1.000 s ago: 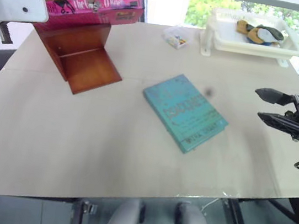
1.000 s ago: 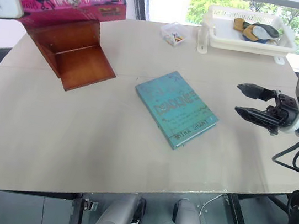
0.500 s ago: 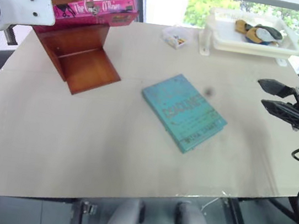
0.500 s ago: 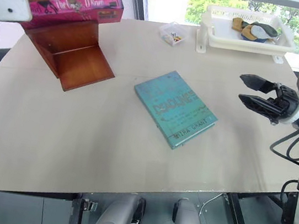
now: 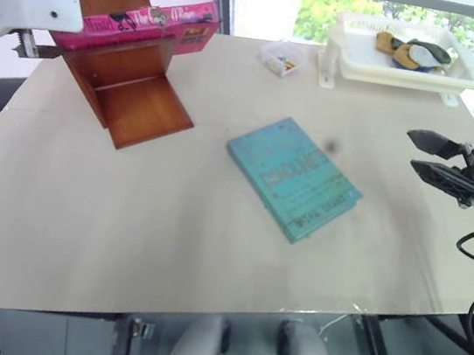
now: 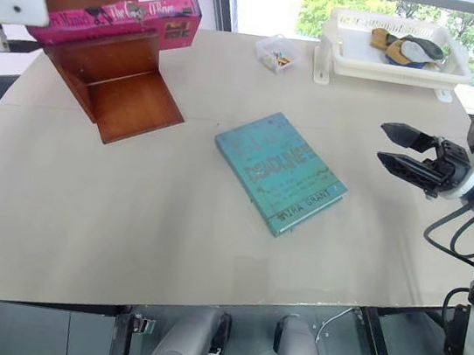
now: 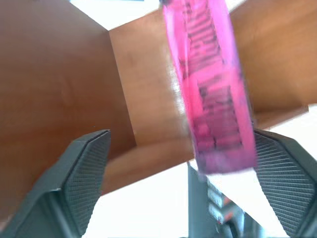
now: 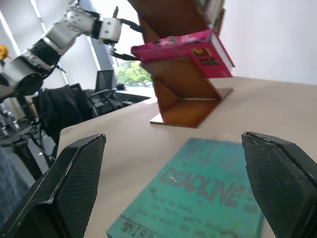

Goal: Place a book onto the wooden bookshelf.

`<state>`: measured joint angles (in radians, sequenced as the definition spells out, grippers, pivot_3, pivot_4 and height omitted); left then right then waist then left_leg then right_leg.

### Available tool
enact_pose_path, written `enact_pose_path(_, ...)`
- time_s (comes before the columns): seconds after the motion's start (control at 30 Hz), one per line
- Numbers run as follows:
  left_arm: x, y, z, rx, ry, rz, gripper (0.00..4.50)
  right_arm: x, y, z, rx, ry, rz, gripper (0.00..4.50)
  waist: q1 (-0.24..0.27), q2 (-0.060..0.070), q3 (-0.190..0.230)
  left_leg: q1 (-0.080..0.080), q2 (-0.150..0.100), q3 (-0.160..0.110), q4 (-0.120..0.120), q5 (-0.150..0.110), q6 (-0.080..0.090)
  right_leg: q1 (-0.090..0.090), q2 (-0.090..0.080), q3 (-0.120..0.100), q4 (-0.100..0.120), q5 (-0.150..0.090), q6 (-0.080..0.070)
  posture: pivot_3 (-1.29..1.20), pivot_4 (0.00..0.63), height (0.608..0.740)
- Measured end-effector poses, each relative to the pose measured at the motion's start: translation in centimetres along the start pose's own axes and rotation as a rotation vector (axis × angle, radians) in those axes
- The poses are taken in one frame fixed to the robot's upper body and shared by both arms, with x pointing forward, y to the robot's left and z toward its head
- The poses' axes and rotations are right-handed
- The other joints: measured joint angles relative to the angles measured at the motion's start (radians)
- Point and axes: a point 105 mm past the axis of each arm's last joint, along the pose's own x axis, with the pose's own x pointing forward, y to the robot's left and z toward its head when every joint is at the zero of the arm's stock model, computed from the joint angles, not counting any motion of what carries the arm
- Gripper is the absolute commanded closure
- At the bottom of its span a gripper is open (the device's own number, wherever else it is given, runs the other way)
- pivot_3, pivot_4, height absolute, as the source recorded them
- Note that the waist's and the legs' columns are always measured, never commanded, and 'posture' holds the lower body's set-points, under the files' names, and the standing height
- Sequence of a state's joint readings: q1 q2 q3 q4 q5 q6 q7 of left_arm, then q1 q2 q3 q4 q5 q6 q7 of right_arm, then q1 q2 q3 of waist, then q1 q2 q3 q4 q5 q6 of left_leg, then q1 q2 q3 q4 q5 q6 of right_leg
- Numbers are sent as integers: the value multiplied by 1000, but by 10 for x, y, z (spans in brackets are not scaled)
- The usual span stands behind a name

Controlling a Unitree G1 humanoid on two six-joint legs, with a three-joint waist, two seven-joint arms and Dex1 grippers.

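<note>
1. Left eye view: a thick bright pink paperback book [image 5: 139, 23] lies flat across a lower board of a reddish-brown wooden bookshelf [image 5: 126, 87] standing near the far left corner of the pale tabletop [image 5: 169, 221], the book's right end jutting past the shelf's side.
2. Left wrist view: the left gripper [image 7: 181, 183] has its two black fingers spread wide, one on each side of the pink book, with a clear gap on one side; on the other side the finger [image 7: 282, 178] sits close to the book's edge, and whether they touch cannot be told.
3. Right wrist view: the left arm's white wrist reaches in at the left end of the book, part-way up the shelf.
4. Right eye view: a thinner teal-blue book [image 6: 279, 171] lies flat near the middle of the tabletop, turned at an angle to its edges, well apart from the shelf.
5. Right eye view: the right gripper [image 6: 400, 149] hangs above the right edge of the tabletop, pointing toward the teal-blue book, its two black fingers apart and holding nothing.
6. Left eye view: a white plastic tray [image 5: 358, 67] with a few small items sits at the far right corner, and a small clear box [image 5: 280, 60] rests at the far edge just beside it.
</note>
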<state>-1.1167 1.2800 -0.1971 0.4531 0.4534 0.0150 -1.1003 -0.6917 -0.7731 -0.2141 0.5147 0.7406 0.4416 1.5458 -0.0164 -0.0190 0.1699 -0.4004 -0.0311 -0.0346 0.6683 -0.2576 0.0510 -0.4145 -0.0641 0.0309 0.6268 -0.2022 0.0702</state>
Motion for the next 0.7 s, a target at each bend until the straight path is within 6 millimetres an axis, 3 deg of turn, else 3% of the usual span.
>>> enact_pose_path(0.3, -33, 20, -12, -103, 1, 15, 24, 0, 5, 15, -13, -6, 24, 0, -1, 0, 1, 0, 0, 0, 0, 0, 0, 0, 0, 0, 0, 0, 0, 0, 150, 740)
enact_pose_path(0.47, -60, 34, 4, -229, -156, 15, 24, 3, 8, 20, -25, -17, 47, 0, 0, -1, 1, 0, 0, 0, 0, 0, 0, 0, 0, -1, 0, 0, 0, 0, 150, 740)
enact_pose_path(0.6, -87, 41, -6, -304, -217, 35, 24, 5, 7, 17, -18, -6, 53, 0, -11, -1, 1, 0, 1, 0, 0, 0, 0, 0, 0, 0, 0, 0, 0, 0, 150, 740)
enact_pose_path(0.7, -95, 34, -5, -385, -312, -3, 24, 7, 8, 17, -17, -1, 59, 0, -18, 0, 1, 1, 1, 0, 0, 0, 0, 0, 0, 0, 0, 0, 0, 0, 150, 740)
